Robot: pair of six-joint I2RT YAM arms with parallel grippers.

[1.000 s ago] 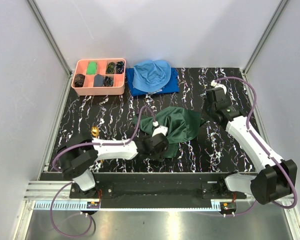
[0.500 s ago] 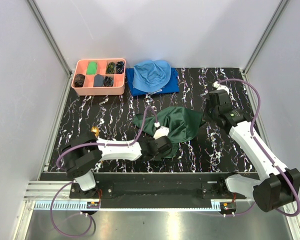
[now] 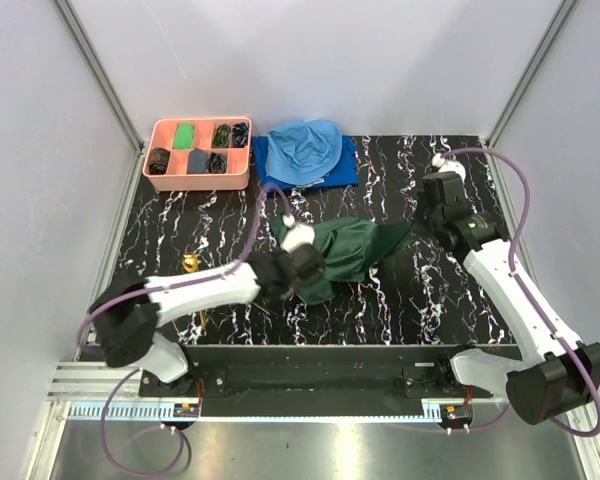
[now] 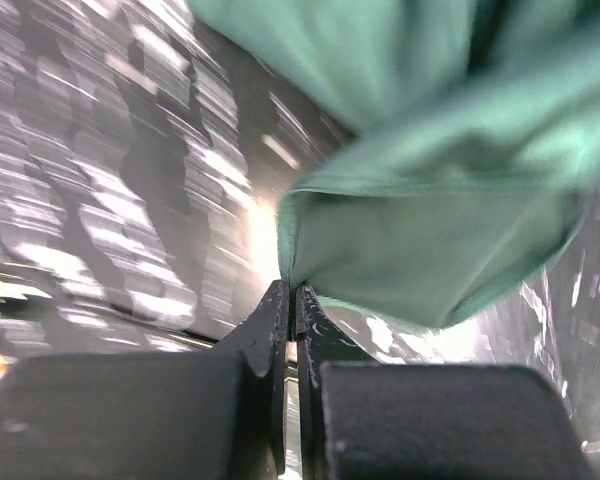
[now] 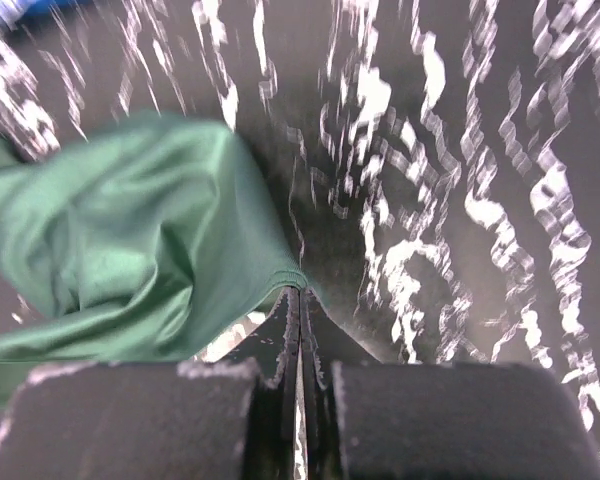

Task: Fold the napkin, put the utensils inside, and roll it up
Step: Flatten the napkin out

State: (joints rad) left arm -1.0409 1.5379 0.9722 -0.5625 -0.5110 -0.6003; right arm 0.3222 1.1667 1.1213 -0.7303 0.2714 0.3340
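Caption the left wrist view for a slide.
Left gripper pinching a corner of the dark green cloth napkin over black marbled table.

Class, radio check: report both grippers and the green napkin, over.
Left gripper shut on one corner of the large dark green cloth napkin. Right gripper shut on another corner. Gold metal spoon lies apart, not yet inside.

Table: black top (image 3: 230,215) with white veining.
Walls: plain pale panels (image 3: 380,60) behind and beside the table.
Frame: aluminium posts (image 3: 98,72) at its far corners.
Rail: metal strip (image 3: 310,412) along its near edge.
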